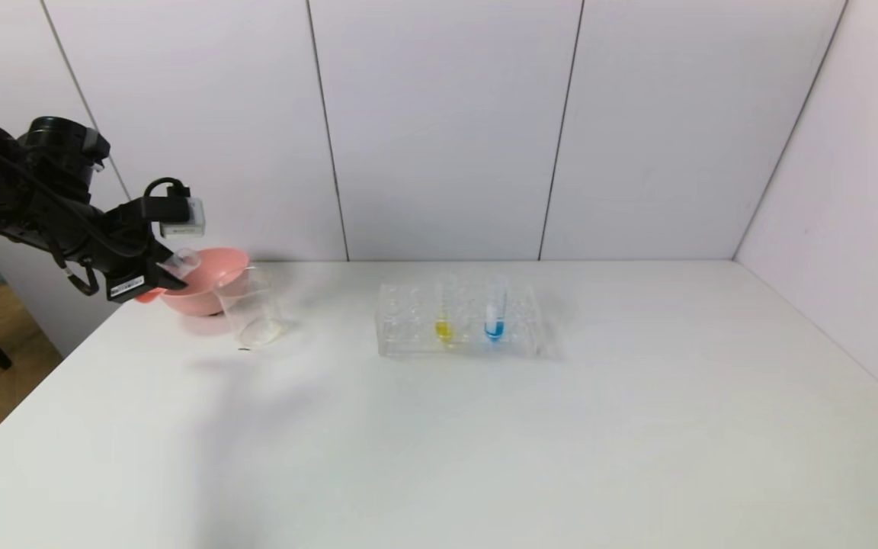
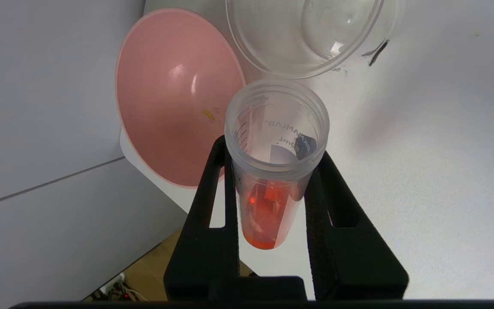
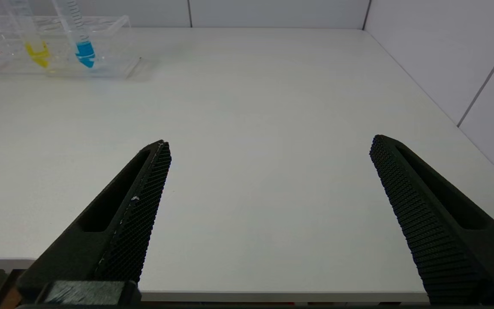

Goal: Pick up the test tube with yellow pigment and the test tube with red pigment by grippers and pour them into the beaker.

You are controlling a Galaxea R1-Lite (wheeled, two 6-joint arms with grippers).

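White table point(image 1: 485, 442) – two tubes racked; left gripper point(image 2: 272, 171) clamps red tube point(image 2: 268, 214); right gripper point(image 3: 268, 148) spread.

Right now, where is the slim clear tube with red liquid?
Head view, far left: the red tube is clamped in the left gripper, beside the clear beaker.

Test tubes: three, namely one red tube point(image 2: 268, 206), one yellow tube point(image 1: 444, 320) and one blue tube point(image 1: 495, 316). One beaker point(image 1: 252, 313), one pink bowl point(image 1: 206, 286) and one clear rack point(image 1: 408, 335) stand on one counter point(image 1: 485, 442). Tools: two, one left tool point(image 2: 272, 154) and one right tool point(image 3: 268, 150).
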